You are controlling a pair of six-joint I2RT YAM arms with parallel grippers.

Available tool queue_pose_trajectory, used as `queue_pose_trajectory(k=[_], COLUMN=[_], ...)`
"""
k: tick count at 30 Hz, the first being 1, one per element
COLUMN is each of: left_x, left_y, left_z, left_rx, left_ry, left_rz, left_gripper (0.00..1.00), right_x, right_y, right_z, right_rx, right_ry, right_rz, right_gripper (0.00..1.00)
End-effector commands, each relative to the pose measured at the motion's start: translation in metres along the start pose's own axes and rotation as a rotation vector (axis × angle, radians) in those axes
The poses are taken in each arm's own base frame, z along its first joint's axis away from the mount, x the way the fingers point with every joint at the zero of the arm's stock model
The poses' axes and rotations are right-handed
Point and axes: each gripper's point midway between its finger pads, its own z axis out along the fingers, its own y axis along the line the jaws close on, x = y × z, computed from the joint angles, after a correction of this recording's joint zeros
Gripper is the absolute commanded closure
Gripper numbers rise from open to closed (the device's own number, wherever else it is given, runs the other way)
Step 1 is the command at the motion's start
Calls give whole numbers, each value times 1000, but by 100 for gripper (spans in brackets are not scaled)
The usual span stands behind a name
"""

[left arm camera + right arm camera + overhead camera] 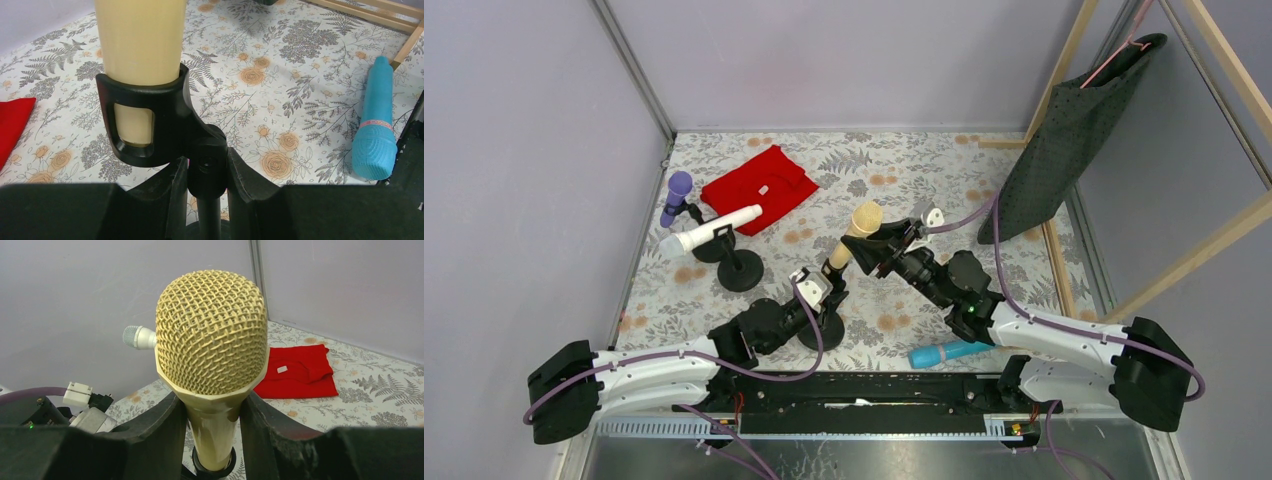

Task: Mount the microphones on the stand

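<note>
Top external view: cream-yellow microphone [861, 228] is sitting tilted in the stand clip [150, 115], near the middle of the tabletop [874, 170].
Left claw [206, 175]: is clamping the stand's joint just below the clip, jaws nearly closed, both fingers touching it.
Right claw [214, 425]: is gripping the cream-yellow microphone's handle just under its mesh head, jaws parted only by the handle.
Light blue microphone [951, 352]: is lying flat beside the right arm.
Purple microphone [675, 197], white microphone [712, 229]: are resting in rear-left stands [742, 270].

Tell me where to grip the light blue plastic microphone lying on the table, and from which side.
Probably the slim handle, taken from above, across its width: the light blue plastic microphone lies flat, and its ribbed head is wider.
</note>
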Motion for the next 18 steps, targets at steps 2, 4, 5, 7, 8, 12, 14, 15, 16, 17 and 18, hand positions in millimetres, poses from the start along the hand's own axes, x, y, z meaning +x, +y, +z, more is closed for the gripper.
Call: queue_pose_trajectory(k=[2,4,5,7,8,12,14,15,16,17,18], left_x=[-181,-179,-178,-177,-176,-175,-175,-176,-176,-176,-176], left_y=[-1,3,5,10,12,15,16,16,17,19,21], left_z=[-28,-27,-28,-29,-29,-31,-32,-32,-33,-33,-34], left_rx=[34,14,3,-20,-27,-43,-40,-38,-42,-47,-56], left_ry=[-631,-624,-623,-626,-629,-636,-646,-654,-659,-664,-669], left_rz=[-92,-105,-118,-149,-166,-206,-263,-283,-303,-324,-347], left_gripper=[100,100,100,100,100,100,100,100,100,100,100], right_x=[163,154,149,139,135,121,119,118,119,120,121], right_y=[18,20,20,22,22,23,23,23,23,24,24], right_z=[-66,-65,-64,-65,-66,-70,-72,-73,-74,-76,-77], right_rx=[-91,-94,-95,-105,-107,-120,-126,-129,-132,-139,-145], right_ry=[590,559,540,504,487,434,420,415,414,415,413], right_rz=[9,-5,-10,-20,-24,-47,-57,-60,-63,-64,-66], right_gripper=[100,100,100,100,100,100,100,100,100,100,100])
